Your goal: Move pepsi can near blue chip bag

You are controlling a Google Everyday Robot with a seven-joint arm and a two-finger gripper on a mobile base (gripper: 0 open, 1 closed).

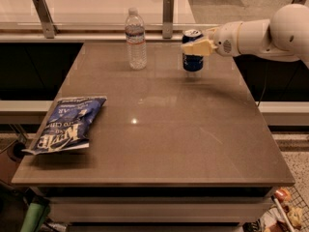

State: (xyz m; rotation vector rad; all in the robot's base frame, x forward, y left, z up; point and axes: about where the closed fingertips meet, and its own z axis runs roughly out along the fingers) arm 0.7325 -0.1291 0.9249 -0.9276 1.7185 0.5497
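Camera view, gripper [194, 48] clamped on the pepsi can [193, 63] near the table's [193, 144] far edge, water bottle [136, 40] to its left, blue chip bag [67, 124] overhanging the left edge, bare tabletop between.

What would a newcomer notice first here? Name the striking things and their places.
The gripper, on a white arm from the right, clasps the pepsi can at the table's far side. The blue chip bag lies at the near left edge, and a water bottle stands upright left of the can.
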